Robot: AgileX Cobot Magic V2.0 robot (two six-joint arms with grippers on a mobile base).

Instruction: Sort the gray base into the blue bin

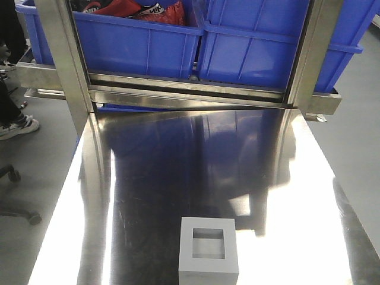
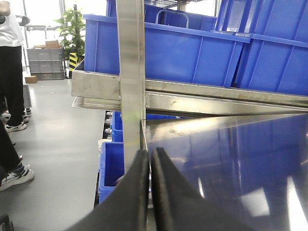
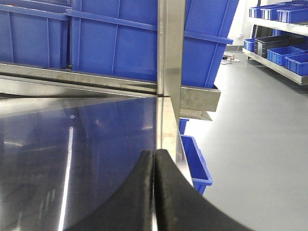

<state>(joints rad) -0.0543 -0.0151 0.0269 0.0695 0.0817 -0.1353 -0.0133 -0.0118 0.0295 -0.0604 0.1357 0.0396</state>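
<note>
Spanning most of the front view, a polished steel table [image 1: 178, 172] is seen, with blue reflections thrown across its top. Along its far edge a steel rack [image 1: 196, 89] is carried on two slanted uprights, and blue totes are lined up on it side by side. The blue bin [image 1: 267, 53] is set on the right half of that rack, deep and glossy, with its right end partly crossed by the right upright [image 1: 309, 59]. A neighbouring bin [image 1: 136, 44] is placed just beside it on the left, and red items [image 1: 148, 9] are piled inside it. The gray base [image 1: 208, 244] is found well apart from both, at the near edge of the table and roughly midway across it, resting flat with its square recess turned upward. Nothing is touching it. The left gripper [image 2: 150, 153] is shown over the table's left margin, its black fingers brought almost together and nothing held between them. The right gripper [image 3: 154, 153] is shown at the right margin, its fingers pressed closed and likewise empty.
</note>
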